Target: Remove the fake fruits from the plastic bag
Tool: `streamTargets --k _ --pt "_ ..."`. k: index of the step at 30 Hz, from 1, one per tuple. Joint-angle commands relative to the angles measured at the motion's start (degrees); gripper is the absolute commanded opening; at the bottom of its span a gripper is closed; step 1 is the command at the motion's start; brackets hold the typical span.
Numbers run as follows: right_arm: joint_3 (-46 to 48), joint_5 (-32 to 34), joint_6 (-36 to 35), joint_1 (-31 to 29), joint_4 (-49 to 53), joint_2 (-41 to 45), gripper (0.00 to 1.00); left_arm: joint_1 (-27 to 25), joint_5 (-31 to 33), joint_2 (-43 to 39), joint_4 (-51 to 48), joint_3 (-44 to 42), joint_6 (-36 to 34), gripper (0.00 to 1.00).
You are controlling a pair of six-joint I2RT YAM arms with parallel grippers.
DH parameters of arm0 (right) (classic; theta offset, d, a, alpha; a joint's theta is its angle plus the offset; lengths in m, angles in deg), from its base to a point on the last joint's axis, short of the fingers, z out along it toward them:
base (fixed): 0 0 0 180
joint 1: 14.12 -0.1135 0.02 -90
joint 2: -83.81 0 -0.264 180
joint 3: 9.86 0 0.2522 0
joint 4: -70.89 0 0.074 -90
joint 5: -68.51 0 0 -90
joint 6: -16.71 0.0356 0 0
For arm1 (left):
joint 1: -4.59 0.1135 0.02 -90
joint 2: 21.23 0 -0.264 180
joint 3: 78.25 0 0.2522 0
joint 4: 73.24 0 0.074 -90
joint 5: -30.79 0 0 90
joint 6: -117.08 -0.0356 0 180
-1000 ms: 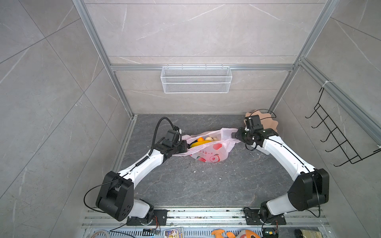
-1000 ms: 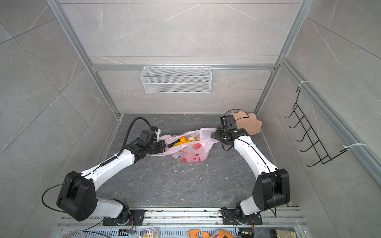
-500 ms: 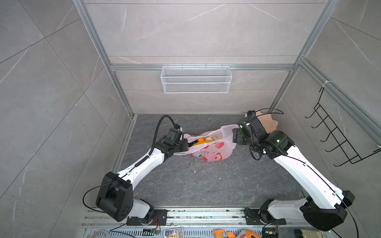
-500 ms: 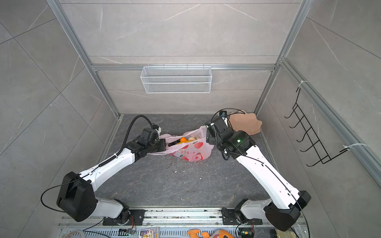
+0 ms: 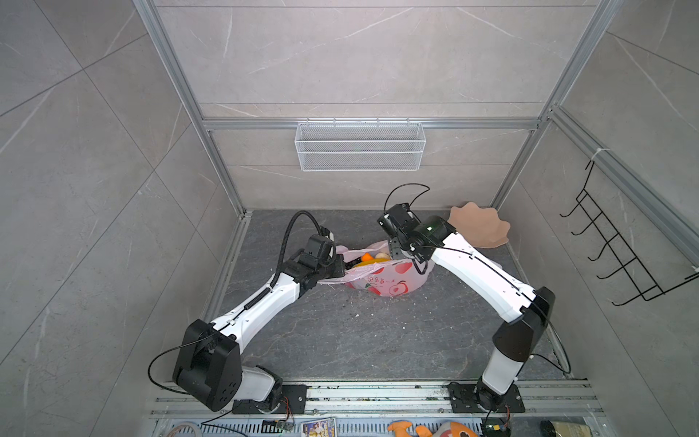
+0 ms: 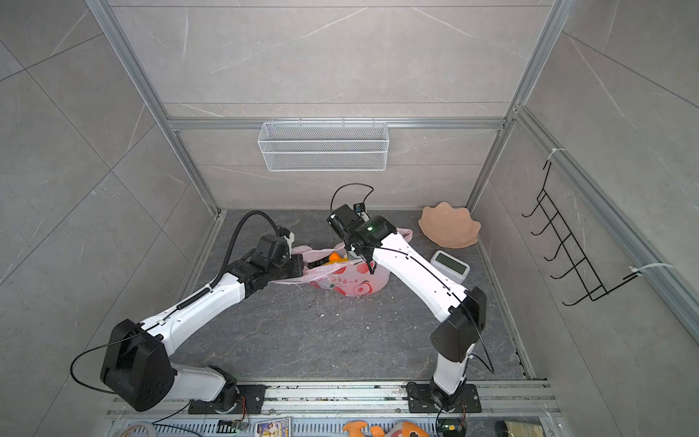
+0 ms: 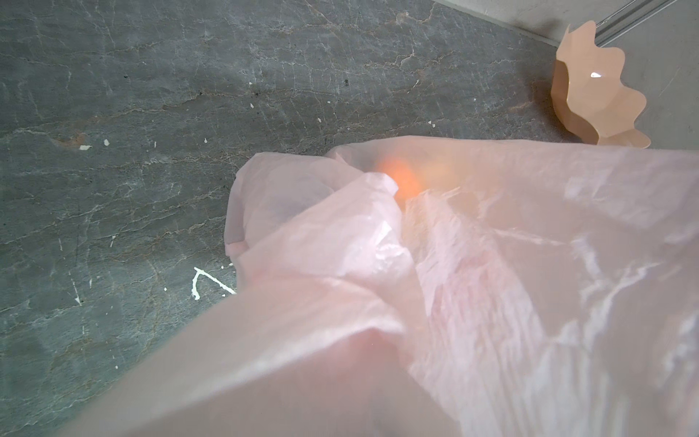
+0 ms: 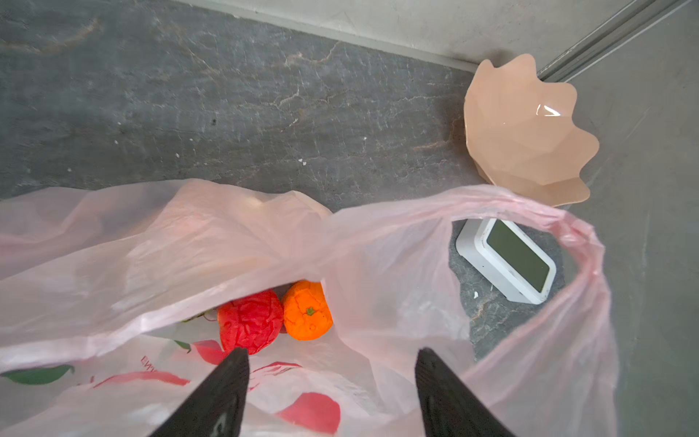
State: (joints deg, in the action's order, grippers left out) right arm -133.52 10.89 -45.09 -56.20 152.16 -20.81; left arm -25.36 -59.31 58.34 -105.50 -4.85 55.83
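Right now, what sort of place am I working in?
Likely a staged test cell dressed like a tiled utility corner, not a real room: tile-look panels set in an aluminium frame, a white wire basket and black hook rack hung on them, and a slotted base rail along the front.

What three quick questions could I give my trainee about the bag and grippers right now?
1. True or false: the right gripper is open at the mouth of the bag.
2. Which fruits show inside, in the right wrist view? A) red apple, orange tangerine B) pear, melon C) none
3. Fill in: the left gripper is shut on the ____.
Key: 1 true; 2 A; 3 bag.
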Motion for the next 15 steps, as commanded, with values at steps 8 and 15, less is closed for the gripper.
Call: streamTargets --k 8,15 --pt "-3.16 5.0 -1.72 3.58 4.82 -7.96 0.71 0.0 0.1 -2.8 0.2 -1.09 -0.85 0.0" --pt "-2.07 -6.35 -4.02 9.87 -2.67 -9.26 0.24 0.31 0.34 -4.64 1.57 -4.18 -3.08 0.0"
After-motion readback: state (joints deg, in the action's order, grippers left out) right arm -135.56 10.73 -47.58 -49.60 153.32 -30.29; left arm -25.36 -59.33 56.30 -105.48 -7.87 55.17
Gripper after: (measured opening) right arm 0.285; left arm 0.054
